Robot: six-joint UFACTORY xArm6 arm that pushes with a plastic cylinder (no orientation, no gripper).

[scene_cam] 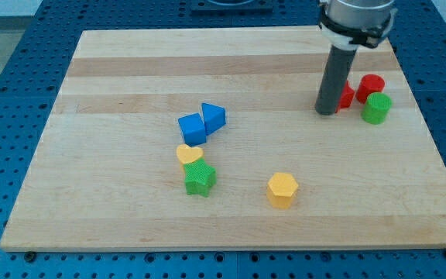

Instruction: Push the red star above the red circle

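Observation:
The red star lies near the board's right side, mostly hidden behind my rod. The red circle sits just to its right, slightly nearer the view's top. My tip rests on the board touching the red star's left side. A green block sits just below the red circle.
A blue cube and a blue triangular block sit together mid-board. A yellow heart touches a green star below them. A yellow hexagon lies toward the bottom. The wooden board's right edge is close to the red blocks.

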